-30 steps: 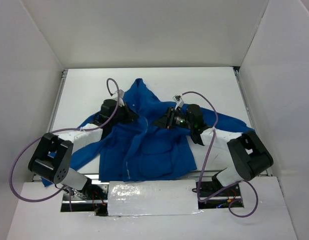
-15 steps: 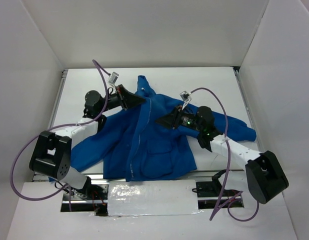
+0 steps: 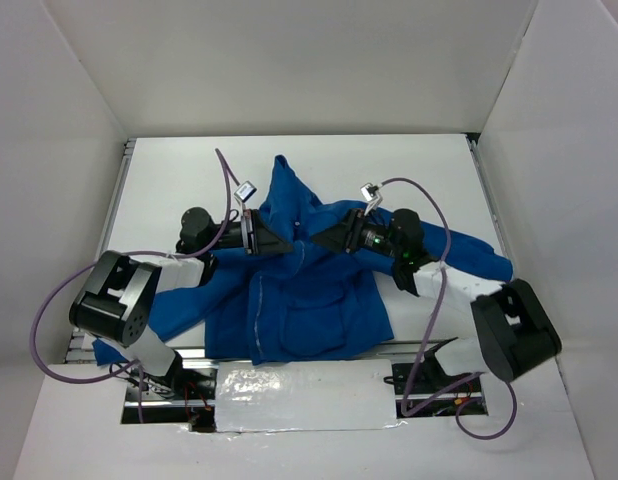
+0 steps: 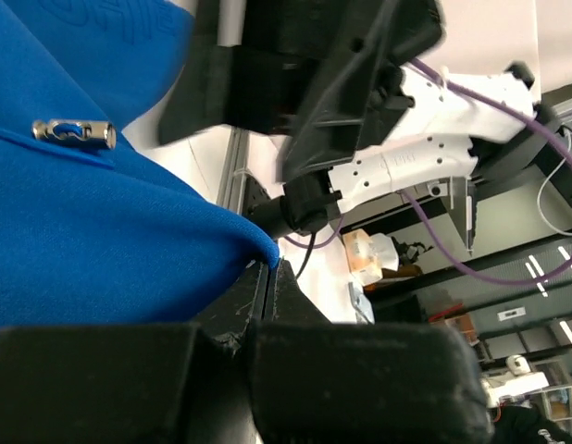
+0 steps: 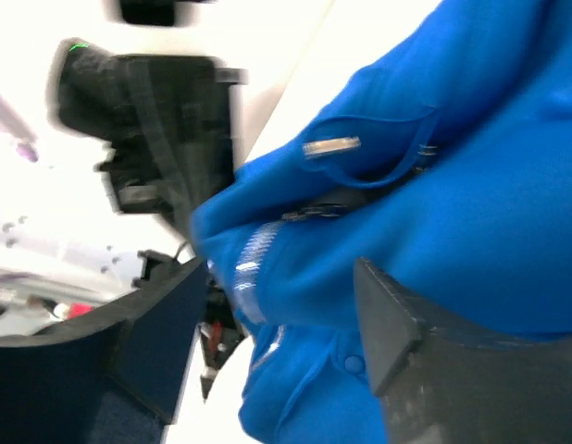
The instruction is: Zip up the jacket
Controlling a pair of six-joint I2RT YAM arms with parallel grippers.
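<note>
Ok so the jacket [image 3: 309, 300] is lying spread across the middle of the table [image 3: 189, 170], collar toward the far side, hem at the near edge. Left gripper [image 4: 270, 268] is pinching a fold of the blue front, jaws pressed tight on cloth. Right gripper [image 5: 279, 268] is sitting spread wide with fabric bulging between its fingers, and zipper teeth [image 5: 249, 259] are showing right there. My take: left should be pulling that panel taut while right is going for the silver tab [image 4: 73, 133], not cloth. Slack fabric is probably asking for a jam.
</note>
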